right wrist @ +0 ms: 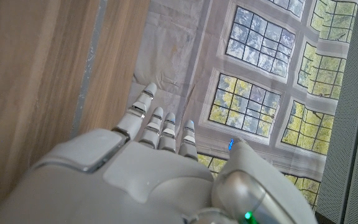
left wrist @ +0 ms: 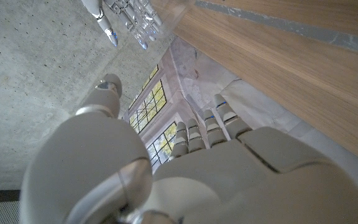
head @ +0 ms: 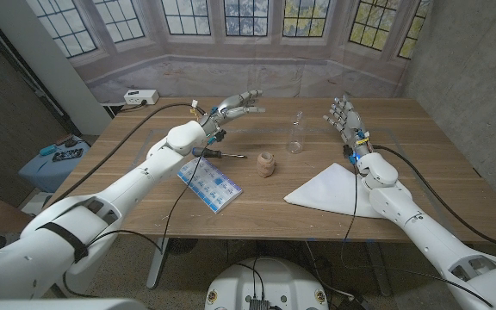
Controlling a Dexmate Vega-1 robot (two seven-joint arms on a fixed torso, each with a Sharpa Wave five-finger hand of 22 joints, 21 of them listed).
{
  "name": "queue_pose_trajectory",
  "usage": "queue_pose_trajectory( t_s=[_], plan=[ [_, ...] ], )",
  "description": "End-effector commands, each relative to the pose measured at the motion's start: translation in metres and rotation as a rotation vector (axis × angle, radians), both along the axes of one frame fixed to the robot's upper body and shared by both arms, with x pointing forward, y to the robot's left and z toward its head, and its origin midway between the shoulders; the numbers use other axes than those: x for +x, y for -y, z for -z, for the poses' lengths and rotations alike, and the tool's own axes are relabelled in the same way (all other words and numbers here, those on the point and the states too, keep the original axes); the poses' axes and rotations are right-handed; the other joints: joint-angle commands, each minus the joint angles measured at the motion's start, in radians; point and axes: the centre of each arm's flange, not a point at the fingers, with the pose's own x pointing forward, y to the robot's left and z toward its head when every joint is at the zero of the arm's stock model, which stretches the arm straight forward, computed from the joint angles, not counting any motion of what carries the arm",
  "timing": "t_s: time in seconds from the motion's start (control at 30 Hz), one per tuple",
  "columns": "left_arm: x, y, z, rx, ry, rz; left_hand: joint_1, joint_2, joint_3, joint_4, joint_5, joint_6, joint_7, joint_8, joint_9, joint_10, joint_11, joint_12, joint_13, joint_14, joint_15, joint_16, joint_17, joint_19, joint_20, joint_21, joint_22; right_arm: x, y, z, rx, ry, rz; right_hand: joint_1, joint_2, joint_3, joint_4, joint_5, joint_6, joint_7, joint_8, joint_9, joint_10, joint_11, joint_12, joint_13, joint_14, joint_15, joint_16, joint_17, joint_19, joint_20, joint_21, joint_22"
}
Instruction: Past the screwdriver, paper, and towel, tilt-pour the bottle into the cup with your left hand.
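Left hand (head: 235,106), fingers spread and empty, hovers near the table's far edge, apparently lined up to reach the clear bottle (head: 295,134) standing mid-table just beyond the small cup (head: 267,164).

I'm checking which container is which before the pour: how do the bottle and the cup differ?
The bottle is clear and see-through; the cup is opaque and tan-brown. The bottle is tall and slim with a narrow neck; the cup is short and squat. The bottle stands farther from the robot, the cup nearer, between the paper and the towel. Both stand upright on the table, and neither hand touches them.
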Motion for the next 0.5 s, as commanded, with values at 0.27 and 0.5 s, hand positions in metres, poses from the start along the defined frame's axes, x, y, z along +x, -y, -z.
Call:
queue_pose_trajectory(
  t_s=[0.27, 0.5],
  plan=[
    [0.008, 0.025, -0.015, 0.133, 0.037, 0.056, 0.036, -0.017, -0.013, 0.005, 0.008, -0.008, 0.038, -0.006, 0.002, 0.027, 0.037, 0.019, 0.010, 0.024, 0.019, 0.009, 0.003, 0.028, 0.006, 0.000, 0.007, -0.010, 0.012, 0.008, 0.021, -0.003, 0.027, 0.005, 0.011, 0.008, -0.003, 0.007, 0.006, 0.007, 0.005, 0.001, 0.004, 0.013, 0.004, 0.003, 0.011, 0.004, 0.010, 0.000, 0.018, 0.010, 0.012, 0.005],
    [0.010, 0.032, -0.017, 0.179, 0.030, 0.069, 0.045, -0.027, -0.018, 0.007, 0.011, -0.027, 0.043, -0.012, 0.003, 0.011, 0.042, 0.012, 0.012, 0.018, 0.019, 0.005, 0.004, 0.025, 0.005, -0.005, 0.008, -0.012, 0.015, 0.010, 0.024, -0.009, 0.030, 0.005, 0.012, 0.010, -0.004, 0.006, 0.008, 0.011, 0.005, 0.001, 0.003, 0.015, 0.003, 0.003, 0.011, 0.008, 0.010, -0.001, 0.021, 0.012, 0.012, 0.005]
  ],
)
